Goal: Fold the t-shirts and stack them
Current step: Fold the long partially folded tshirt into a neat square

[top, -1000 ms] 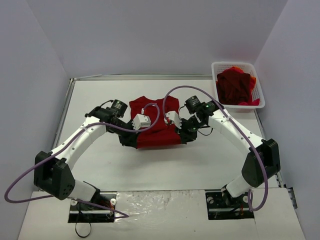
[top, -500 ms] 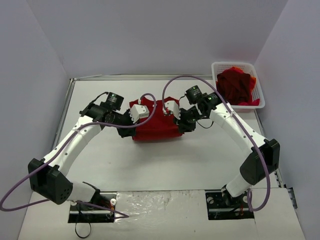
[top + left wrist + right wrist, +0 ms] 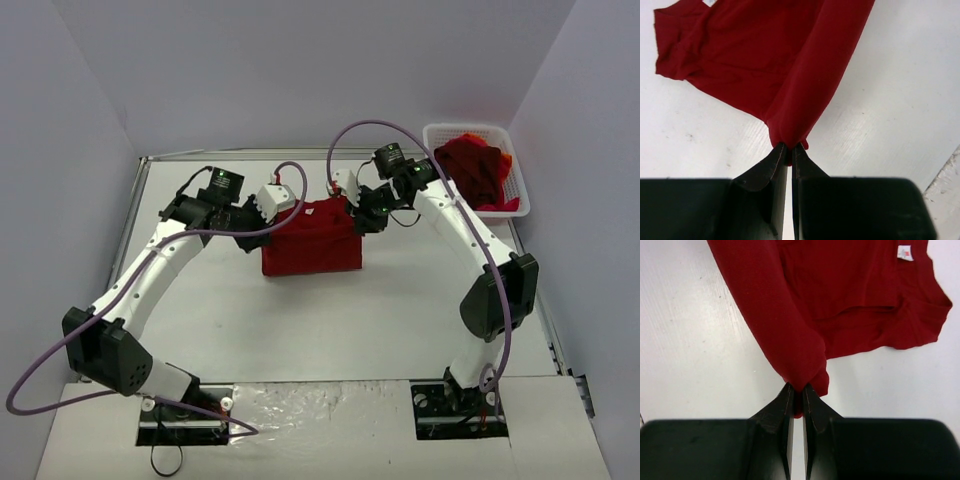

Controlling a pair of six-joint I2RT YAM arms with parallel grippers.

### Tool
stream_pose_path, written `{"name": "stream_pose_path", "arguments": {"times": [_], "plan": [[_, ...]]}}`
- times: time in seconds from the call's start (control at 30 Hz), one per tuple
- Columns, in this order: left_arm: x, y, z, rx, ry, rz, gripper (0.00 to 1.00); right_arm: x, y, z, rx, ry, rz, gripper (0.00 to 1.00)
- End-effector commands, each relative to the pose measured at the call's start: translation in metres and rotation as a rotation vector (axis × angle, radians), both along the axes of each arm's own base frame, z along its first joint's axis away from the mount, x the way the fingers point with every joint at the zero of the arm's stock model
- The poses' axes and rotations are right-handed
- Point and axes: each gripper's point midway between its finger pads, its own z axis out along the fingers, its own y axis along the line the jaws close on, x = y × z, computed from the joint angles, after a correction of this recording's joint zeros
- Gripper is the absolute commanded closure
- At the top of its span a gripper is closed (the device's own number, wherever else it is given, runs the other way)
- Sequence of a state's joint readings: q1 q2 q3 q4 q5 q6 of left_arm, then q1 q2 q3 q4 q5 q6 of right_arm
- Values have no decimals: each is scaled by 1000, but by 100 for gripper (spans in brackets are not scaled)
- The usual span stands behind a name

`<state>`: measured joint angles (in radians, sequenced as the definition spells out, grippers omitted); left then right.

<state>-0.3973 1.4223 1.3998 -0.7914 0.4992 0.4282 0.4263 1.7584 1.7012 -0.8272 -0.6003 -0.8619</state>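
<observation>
Left fingers (image 3: 765, 167), right fingers (image 3: 775, 410) pinch t-shirt (image 3: 310, 245) edge (corners, seemingly).

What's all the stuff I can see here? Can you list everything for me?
t-shirt: one, dark red, middle of the table, folded over, pinched at each side by a gripper
heap of shirts: number hard to tell, dark red with some orange, in the basket
basket: one, white, far right corner of the table
table: one, white, under everything
cables: two, purple, looping along the arms
left arm: one, white and black, reaching in from the left
right arm: one, white and black, reaching in from the right
left gripper: one, black, shut on the t-shirt
right gripper: one, black, shut on the t-shirt
</observation>
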Motion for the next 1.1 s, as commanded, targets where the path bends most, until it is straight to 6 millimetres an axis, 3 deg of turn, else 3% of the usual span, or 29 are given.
{"name": "stream_pose_path", "arguments": {"times": [0.0,0.17,0.47,0.87,1.07], "plan": [[27,6,27,-14,-91,67,98,19,3,12,21,-29,-5,100],[51,8,36,-14,-131,108,98,43,7,14,31,-53,-14,100],[87,10,26,-4,-144,148,98,90,10,4,41,-88,-59,100],[140,7,-16,27,-100,162,98,145,9,-34,39,-81,-100,100],[170,14,-25,38,-104,203,98,180,9,-51,60,-115,-151,100]]}}
